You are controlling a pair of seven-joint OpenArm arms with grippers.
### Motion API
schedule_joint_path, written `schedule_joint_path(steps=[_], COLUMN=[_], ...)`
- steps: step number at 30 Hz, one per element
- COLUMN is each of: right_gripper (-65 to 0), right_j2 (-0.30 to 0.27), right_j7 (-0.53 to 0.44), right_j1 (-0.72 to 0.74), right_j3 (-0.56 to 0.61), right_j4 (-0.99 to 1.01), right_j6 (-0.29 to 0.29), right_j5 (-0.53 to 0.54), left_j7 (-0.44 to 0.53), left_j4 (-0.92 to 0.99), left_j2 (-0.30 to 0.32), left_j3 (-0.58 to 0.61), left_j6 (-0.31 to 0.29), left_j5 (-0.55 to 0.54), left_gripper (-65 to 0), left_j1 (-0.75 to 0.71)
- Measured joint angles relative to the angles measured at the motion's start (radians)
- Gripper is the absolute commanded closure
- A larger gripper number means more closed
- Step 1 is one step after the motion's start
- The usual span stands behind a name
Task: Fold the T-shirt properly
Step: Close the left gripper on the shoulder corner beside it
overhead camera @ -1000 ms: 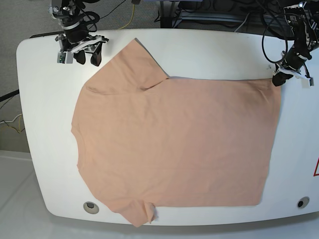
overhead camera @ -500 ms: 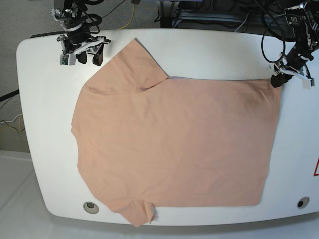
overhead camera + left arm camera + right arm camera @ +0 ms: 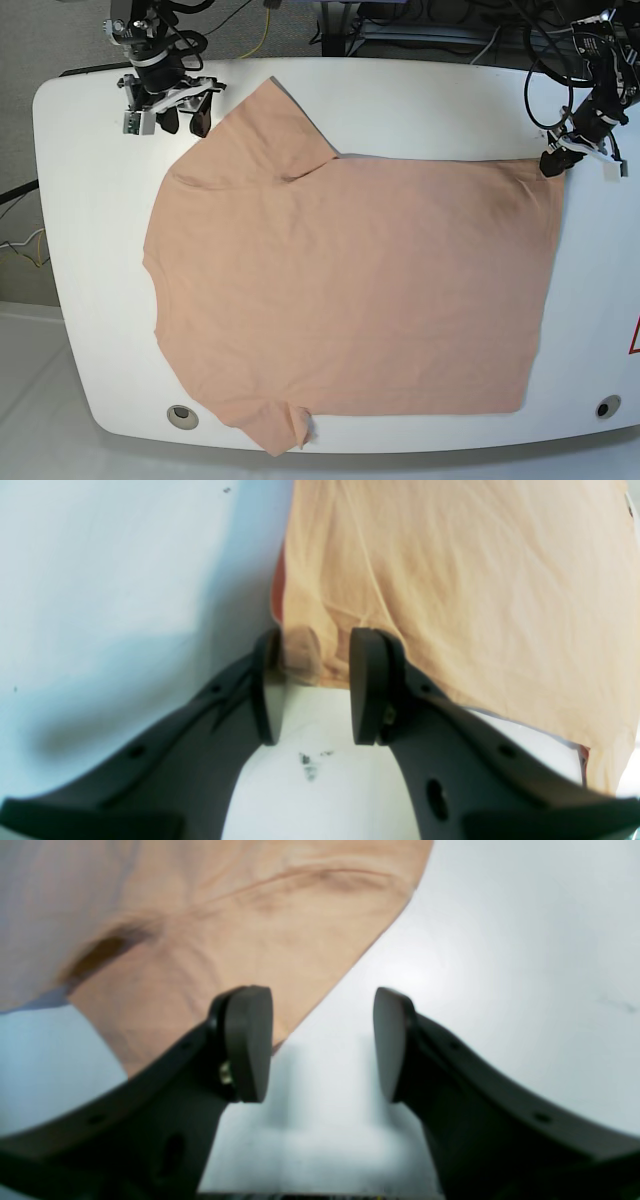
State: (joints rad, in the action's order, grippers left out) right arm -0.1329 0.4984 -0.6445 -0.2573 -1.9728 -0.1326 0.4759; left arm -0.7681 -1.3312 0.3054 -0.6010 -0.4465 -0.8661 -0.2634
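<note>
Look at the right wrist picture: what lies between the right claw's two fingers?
Bare white table only; the T-shirt's sleeve edge passes just beside one finger.

The left gripper (image 3: 566,158), clamped on the far hem corner of the T-shirt (image 3: 350,290) a second ago, now has its jaws parted around that corner. The right gripper (image 3: 172,112) sits slightly closer in beside the sleeve.
</note>
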Motion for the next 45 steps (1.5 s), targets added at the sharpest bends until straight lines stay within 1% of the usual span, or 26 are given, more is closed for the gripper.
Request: schedule_joint_path(steps=[5, 7, 9, 10, 26, 30, 39, 45], right_gripper=[-31.3, -31.4, -31.4, -31.4, -31.0, -31.0, -31.5, -31.5], right_j2=[-0.001, -0.001, -0.002, -0.002, -0.003, -0.003, 0.000, -0.001], right_j7=[0.000, 0.000, 0.000, 0.000, 0.000, -0.003, 0.000, 0.008], right_j1=[-0.005, -0.005, -0.005, -0.004, 0.018, 0.047, 0.074, 0.071], right_j3=[-0.008, -0.011, -0.011, -0.011, -0.010, -0.009, -0.007, -0.008], right_j4=[0.005, 0.007, 0.006, 0.006, 0.065, 0.106, 0.132, 0.138], right_j6=[0.002, 0.002, 0.001, 0.001, 0.002, 0.001, 0.001, 0.002], right_j5=[0.000, 0.000, 0.000, 0.000, 0.000, 0.003, 0.005, 0.027], left_j7=[-0.002, -0.002, 0.000, 0.003, -0.008, -0.046, -0.047, -0.048], left_j4=[0.000, 0.000, 0.000, 0.000, 0.000, -0.001, -0.005, -0.008], left_j2=[0.000, 0.000, 0.000, -0.001, -0.003, -0.002, -0.002, -0.003], left_j3=[0.001, 0.004, 0.010, 0.012, 0.013, 0.007, 0.006, 0.006], left_j6=[0.000, 0.001, 0.007, 0.010, 0.012, 0.011, 0.011, 0.011], left_j5=[0.001, 0.003, 0.008, 0.010, 0.010, -0.003, -0.006, -0.003], left_gripper=[-15.0, -6.4, -1.2, 0.0, 0.0, 0.0, 0.0, 0.0], left_j1=[0.000, -0.001, -0.003, -0.006, -0.005, -0.006, -0.011, -0.012])
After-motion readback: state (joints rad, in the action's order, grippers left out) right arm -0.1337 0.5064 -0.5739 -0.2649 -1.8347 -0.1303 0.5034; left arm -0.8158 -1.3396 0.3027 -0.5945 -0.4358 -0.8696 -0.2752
